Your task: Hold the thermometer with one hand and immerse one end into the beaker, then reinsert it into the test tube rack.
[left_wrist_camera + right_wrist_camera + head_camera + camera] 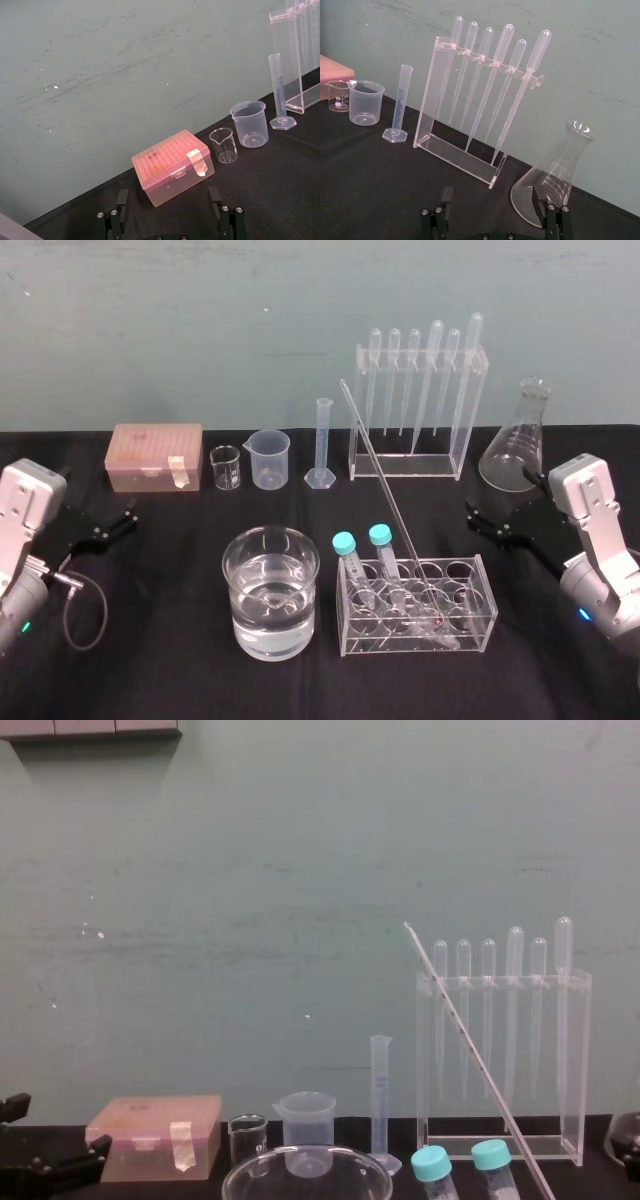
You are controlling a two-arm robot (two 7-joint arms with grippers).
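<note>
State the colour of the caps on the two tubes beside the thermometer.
Both caps are turquoise, a light blue-green. They show best in the head view.

Soft, even light on the pale wall [250, 870]; small glints on the beaker [270, 625].

Head high, chest low: same thermometer [385, 490]
</note>
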